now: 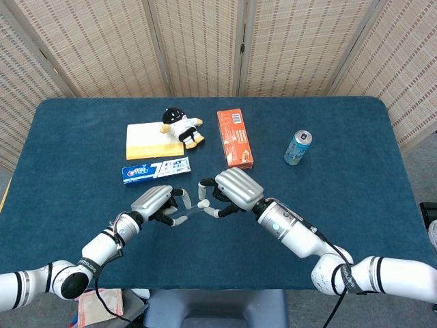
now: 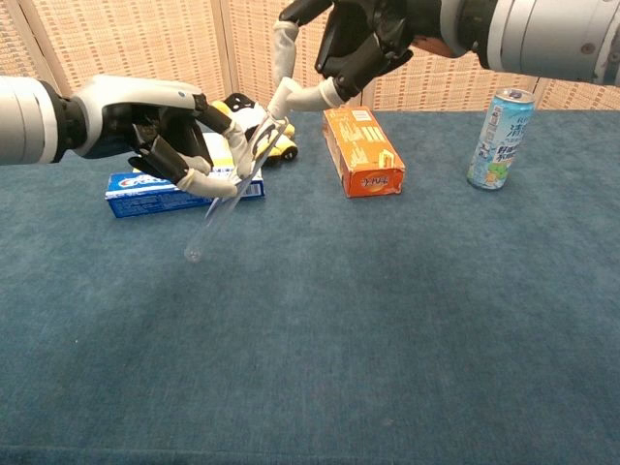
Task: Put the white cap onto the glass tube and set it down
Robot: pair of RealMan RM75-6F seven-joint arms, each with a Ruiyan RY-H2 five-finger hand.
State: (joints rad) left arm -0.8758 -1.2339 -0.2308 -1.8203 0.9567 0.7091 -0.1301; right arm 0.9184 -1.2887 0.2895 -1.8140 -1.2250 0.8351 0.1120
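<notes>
My left hand holds a clear glass tube above the blue table, tilted with its closed end pointing down and to the left. The tube's upper end reaches the fingertips of my right hand. That hand pinches the small white cap right at the tube's mouth. Whether the cap sits fully on the tube is hidden by the fingers. In the head view the tube is barely visible between the two hands.
Behind the hands lie a blue toothpaste box, a yellow and white box with a plush doll, and an orange carton. A drink can stands at the right. Blue cloth table.
</notes>
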